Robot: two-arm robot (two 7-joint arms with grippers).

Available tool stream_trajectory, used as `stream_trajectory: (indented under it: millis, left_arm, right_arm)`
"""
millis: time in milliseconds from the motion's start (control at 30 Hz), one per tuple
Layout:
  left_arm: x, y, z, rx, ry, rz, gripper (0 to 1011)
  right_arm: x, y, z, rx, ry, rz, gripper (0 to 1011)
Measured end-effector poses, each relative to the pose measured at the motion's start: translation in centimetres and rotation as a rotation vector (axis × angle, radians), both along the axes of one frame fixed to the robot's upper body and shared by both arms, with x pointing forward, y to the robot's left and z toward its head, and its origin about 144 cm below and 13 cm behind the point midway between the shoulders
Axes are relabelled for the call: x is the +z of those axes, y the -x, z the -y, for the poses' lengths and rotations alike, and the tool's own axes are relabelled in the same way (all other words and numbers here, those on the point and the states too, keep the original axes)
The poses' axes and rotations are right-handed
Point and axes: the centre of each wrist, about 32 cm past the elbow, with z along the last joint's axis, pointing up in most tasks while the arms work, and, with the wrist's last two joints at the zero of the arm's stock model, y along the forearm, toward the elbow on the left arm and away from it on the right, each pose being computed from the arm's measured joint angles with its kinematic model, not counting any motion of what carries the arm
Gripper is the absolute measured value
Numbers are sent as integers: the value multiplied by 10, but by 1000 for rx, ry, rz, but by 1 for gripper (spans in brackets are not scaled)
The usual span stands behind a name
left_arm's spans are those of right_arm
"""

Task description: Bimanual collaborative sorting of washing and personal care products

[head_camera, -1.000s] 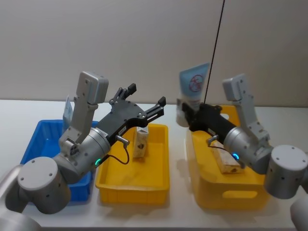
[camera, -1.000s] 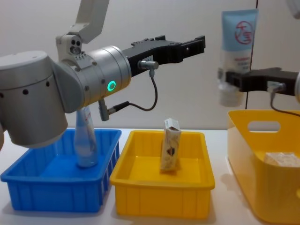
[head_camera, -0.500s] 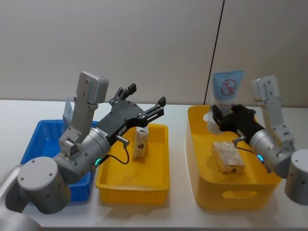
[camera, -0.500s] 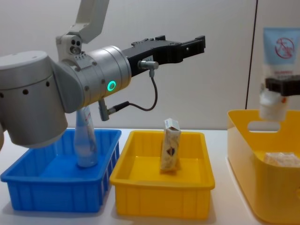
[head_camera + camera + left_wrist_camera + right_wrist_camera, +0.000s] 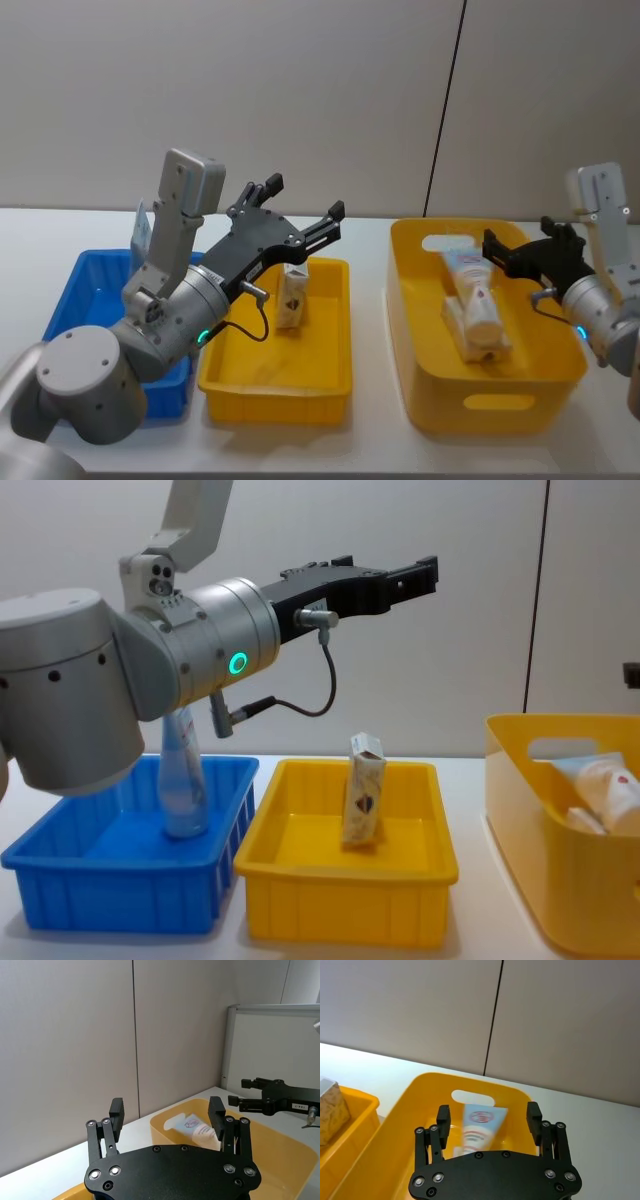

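A white squeeze tube (image 5: 473, 290) with a red logo lies in the deep yellow bin (image 5: 480, 402), on top of a speckled carton (image 5: 482, 352). My right gripper (image 5: 517, 247) hovers open just right of the tube with nothing between its fingers; the right wrist view shows the tube (image 5: 480, 1125) below the open right gripper (image 5: 488, 1110). Another speckled carton (image 5: 292, 295) stands upright in the shallow yellow tray (image 5: 330, 372). My left gripper (image 5: 305, 197) is held open and empty in the air above that tray. A clear bottle (image 5: 183, 780) stands in the blue bin (image 5: 110, 890).
The three bins stand in a row on the white table: blue at the left, shallow yellow tray in the middle, deep yellow bin at the right. A grey wall is close behind them. My left arm (image 5: 150, 670) looms over the blue bin.
My right gripper carried the tube rightward over the deep yellow bin, let it go, and drew back to the right, open. The tube now lies in the bin. The left arm has not moved.
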Motion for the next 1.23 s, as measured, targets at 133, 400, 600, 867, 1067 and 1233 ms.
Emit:
stream_trajectory:
  millis: [133, 400, 600, 867, 1067, 1233]
  left_arm:
    - [0, 0, 0, 0, 0, 0, 1001]
    - [0, 0, 0, 0, 0, 0, 1001]
    - [0, 0, 0, 0, 0, 0, 1001]
    - [0, 0, 0, 0, 0, 0, 1001]
    - [0, 0, 0, 0, 0, 0, 1001]
    - [0, 0, 0, 0, 0, 0, 1001]
  right_arm:
    - [1, 2, 5, -6, 7, 12, 996]
    - [4, 7, 11, 12, 15, 57, 1002]
    - [6, 9, 14, 24, 21, 81, 1002]
    - [7, 11, 17, 33, 26, 98, 1002]
    - [8, 11, 17, 36, 28, 104, 1002]
    - [8, 12, 18, 38, 29, 109, 1002]
